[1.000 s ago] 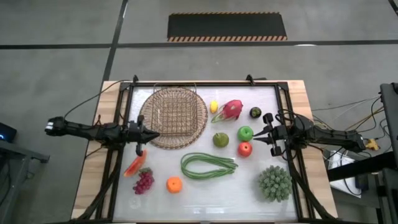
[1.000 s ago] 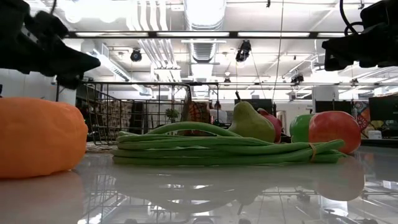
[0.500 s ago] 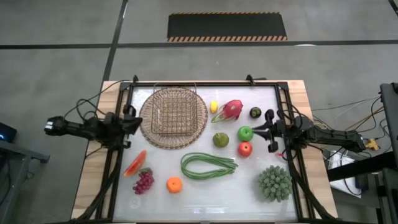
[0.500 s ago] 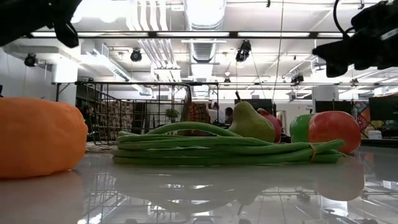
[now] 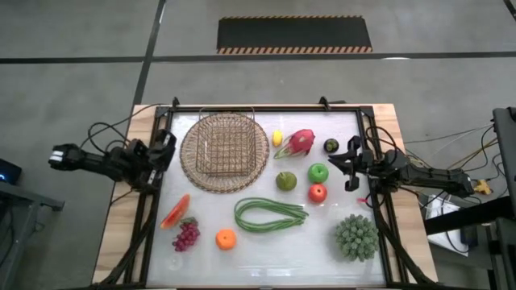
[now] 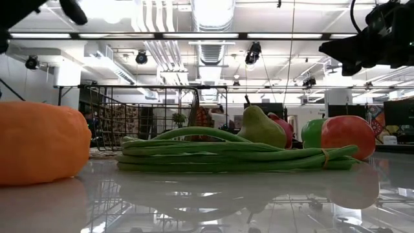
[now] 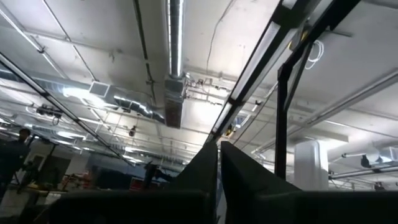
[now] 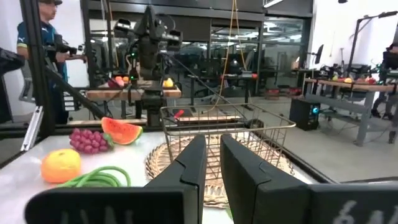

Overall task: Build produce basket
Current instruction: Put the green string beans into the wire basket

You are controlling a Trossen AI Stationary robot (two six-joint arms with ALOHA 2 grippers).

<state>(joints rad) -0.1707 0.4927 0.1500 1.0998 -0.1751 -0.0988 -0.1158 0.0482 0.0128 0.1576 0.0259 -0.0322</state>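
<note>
The rectangular wire basket on its round tan woven mat sits at the far left of the table and holds nothing. The produce lies loose on the table: lemon point(image 5: 277, 138), pink dragon fruit point(image 5: 297, 142), pear point(image 5: 286, 180), green apple point(image 5: 318, 172), red apple point(image 5: 318, 192), green beans point(image 5: 270, 214), grapes point(image 5: 186, 235) and orange point(image 5: 226, 238). My left gripper point(image 5: 168, 145) is shut, raised at the table's left edge beside the basket, and its wrist view shows only ceiling past it point(image 7: 219, 155). My right gripper point(image 5: 343, 165) is shut and hovers right of the green apple, facing the basket point(image 8: 224, 134).
A large spiky green cluster point(image 5: 356, 236) stands at the near right. A watermelon slice point(image 5: 175, 211) lies near the grapes, and a small dark fruit point(image 5: 331, 146) lies far right. A black frame rail point(image 5: 266, 108) borders the table. A person point(image 8: 50, 37) stands beyond the left side.
My left gripper has drawn back from over the basket's near-left rim toward the table's left edge and has tipped upward. In the low view it has risen to the top of the picture. The produce and the basket have stayed where they were.
</note>
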